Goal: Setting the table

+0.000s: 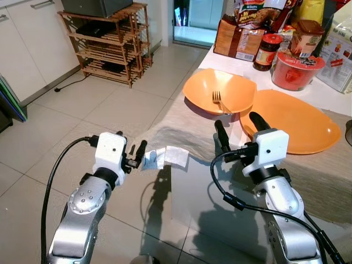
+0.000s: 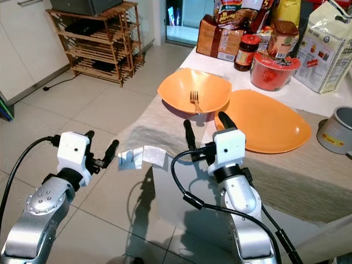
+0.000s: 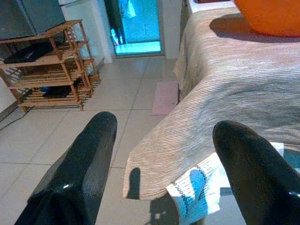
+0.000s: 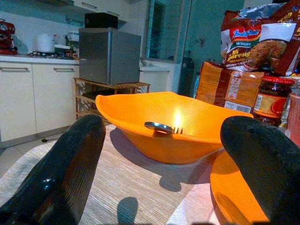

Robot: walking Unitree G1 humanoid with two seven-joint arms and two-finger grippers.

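Orange bowl and plate on the cloth-covered worktop, both end effectors spread wide and empty.

I hold the right end effector (image 1: 240, 131) before the orange bowl (image 1: 219, 92), which contains a fork (image 1: 219, 102); the orange plate (image 1: 295, 120) beside it, rims overlapping, is bare. To lift the fork cleanly, I judge I should move forward to the near rim and pinch the handle end that sticks out over it. The left end effector (image 1: 137, 154) hovers by a white napkin (image 1: 167, 158) at the worktop corner.
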